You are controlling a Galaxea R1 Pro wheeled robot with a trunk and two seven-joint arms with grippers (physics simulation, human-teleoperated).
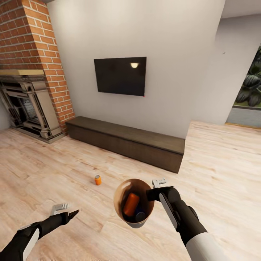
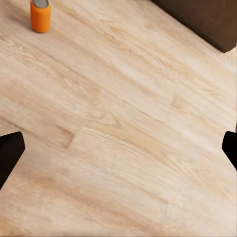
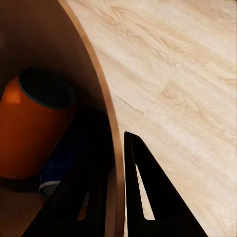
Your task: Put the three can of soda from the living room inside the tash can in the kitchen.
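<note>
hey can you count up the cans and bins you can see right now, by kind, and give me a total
Orange soda cans: 2, one upright on the floor, one lying inside the bin
Blue soda cans: 1, lying inside the bin
Bins: 1, held at its rim by the right gripper
Total: 4

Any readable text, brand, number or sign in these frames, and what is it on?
None can be read.
Standing soda can on the floor: plain orange, no label visible.
Can inside the trash can, held by the right gripper: orange side, no lettering.
A blue patch lies beneath it, too dark to read.
Television: blank screen.
</note>
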